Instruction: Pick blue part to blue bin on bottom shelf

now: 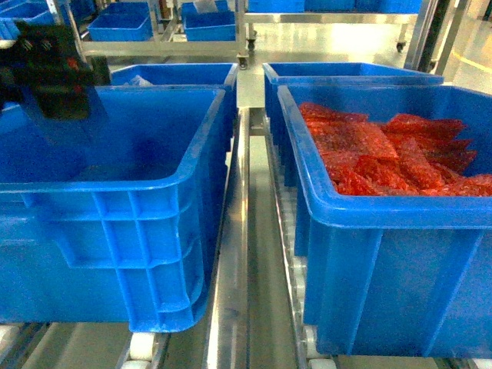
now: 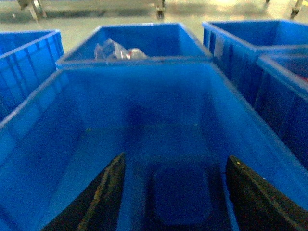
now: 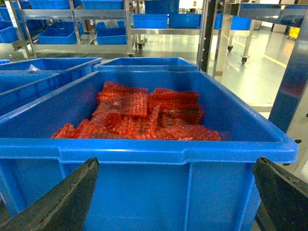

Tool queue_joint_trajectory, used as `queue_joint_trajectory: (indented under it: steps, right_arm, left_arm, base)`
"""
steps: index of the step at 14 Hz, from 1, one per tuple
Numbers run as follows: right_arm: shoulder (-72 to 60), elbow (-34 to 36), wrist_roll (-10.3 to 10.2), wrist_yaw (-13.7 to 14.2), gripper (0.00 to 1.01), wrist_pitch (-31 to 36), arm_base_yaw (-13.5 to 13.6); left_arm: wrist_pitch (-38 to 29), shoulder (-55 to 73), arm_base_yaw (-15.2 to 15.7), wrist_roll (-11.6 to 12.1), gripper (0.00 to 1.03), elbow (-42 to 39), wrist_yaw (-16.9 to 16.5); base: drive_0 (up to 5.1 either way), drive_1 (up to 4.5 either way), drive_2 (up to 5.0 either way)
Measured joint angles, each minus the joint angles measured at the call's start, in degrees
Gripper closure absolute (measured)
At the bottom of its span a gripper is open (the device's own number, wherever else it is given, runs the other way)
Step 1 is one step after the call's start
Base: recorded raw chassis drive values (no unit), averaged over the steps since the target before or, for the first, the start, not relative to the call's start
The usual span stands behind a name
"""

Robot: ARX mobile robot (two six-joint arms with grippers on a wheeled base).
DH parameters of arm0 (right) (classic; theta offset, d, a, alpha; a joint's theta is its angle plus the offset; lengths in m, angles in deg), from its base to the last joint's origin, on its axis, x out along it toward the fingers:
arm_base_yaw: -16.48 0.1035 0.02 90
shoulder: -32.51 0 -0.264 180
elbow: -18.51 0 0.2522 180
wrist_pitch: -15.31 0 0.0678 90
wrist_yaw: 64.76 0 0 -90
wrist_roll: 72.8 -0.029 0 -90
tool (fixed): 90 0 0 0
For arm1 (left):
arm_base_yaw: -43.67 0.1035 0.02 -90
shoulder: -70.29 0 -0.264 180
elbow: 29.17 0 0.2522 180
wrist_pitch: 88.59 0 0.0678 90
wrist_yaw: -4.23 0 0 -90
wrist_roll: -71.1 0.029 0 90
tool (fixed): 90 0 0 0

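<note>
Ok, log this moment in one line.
left gripper: open, above left bin | blue part: below it, ungrasped | right gripper: open, outside red-parts bin

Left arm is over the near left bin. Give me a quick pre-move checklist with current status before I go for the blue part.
1. Left gripper open: ok, its dark fingers stand wide apart.
2. Left gripper over the large blue plastic bin on the left: ok.
3. Flat dark-blue rectangular part between the fingers: ok, though blurred.
4. Part already touched: cannot tell.
5. Right gripper out of the way: ok, open outside the blue bin of red bagged parts.
</note>
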Motion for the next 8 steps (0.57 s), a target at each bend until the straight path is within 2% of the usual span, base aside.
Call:
queue_joint_trajectory:
  steps: [3, 4, 8]
  right_arm:
    - [0.0, 0.0, 0.0, 0.0, 0.03, 0.0, 0.0]
    - [0.0, 0.0, 0.0, 0.0, 0.03, 0.0, 0.0]
    - [0.0, 0.0, 0.0, 0.0, 0.03, 0.0, 0.0]
  left_arm:
    - [-0.31, -0.61, 0.0, 0.04, 0.09, 0.15, 0.02]
    - [-0.2, -0.61, 0.0, 0.07, 0.04, 0.22, 0.02]
    - [-0.13, -0.57, 0.0, 0.07, 0.05, 0.22, 0.02]
  base:
    - [0.0, 0.0, 0.0]
    - [0.0, 0.0, 0.0]
    - [0.0, 0.0, 0.0]
